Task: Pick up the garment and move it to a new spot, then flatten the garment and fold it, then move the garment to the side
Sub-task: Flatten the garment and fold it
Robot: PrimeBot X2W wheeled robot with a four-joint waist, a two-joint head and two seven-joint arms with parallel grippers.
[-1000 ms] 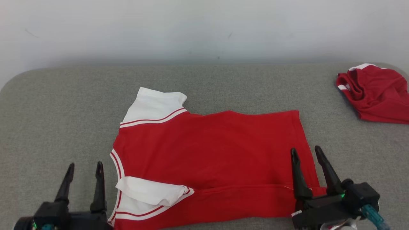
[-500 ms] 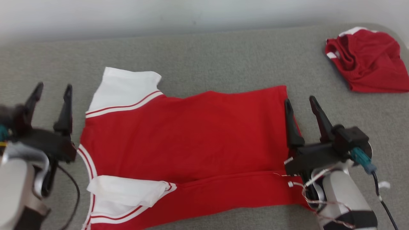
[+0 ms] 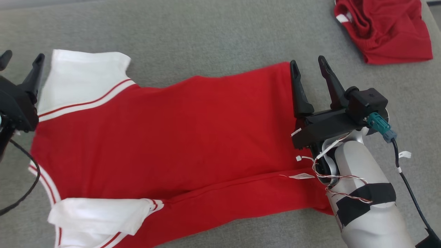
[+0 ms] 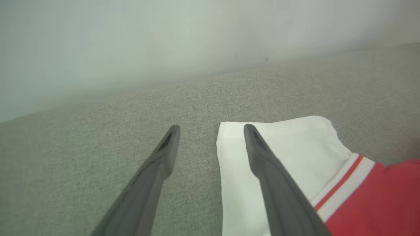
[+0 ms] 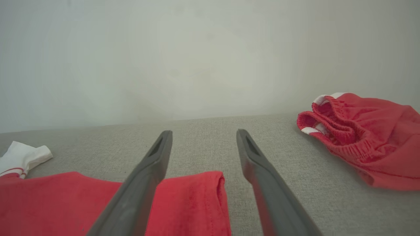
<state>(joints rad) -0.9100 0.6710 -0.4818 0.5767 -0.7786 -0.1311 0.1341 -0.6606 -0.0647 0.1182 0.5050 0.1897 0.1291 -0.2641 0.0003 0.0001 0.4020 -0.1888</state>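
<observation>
- Grey fabric surface (image 3: 206, 34) stretches under both your arms, with a pale wall (image 4: 164, 39) behind its far edge.
- Your garment (image 3: 172, 131), a red shirt with white sleeves, lies spread flat in the middle of it, neck end toward your left and hem toward your right.
- You see the far sleeve (image 3: 86, 75) lying flat, with red-and-white trim where it meets the body. The near sleeve (image 3: 100, 213) is folded over onto the shirt's near edge.
- A long fold (image 3: 234, 182) runs across the near part of the body, from that sleeve toward the hem.
- Your left gripper (image 3: 23, 58) is at the far sleeve's outer edge, released and empty. In the left wrist view one finger lies over the white cloth and the other over bare grey.
- Your right gripper (image 3: 307, 62) is at the hem's far corner, jaws likewise spread and holding nothing, one finger over red cloth and one beside it.
- Both grippers' tips are raised above the cloth, not touching it.
- A second red garment (image 3: 386, 31) lies bunched at the far right, well apart from the shirt.
</observation>
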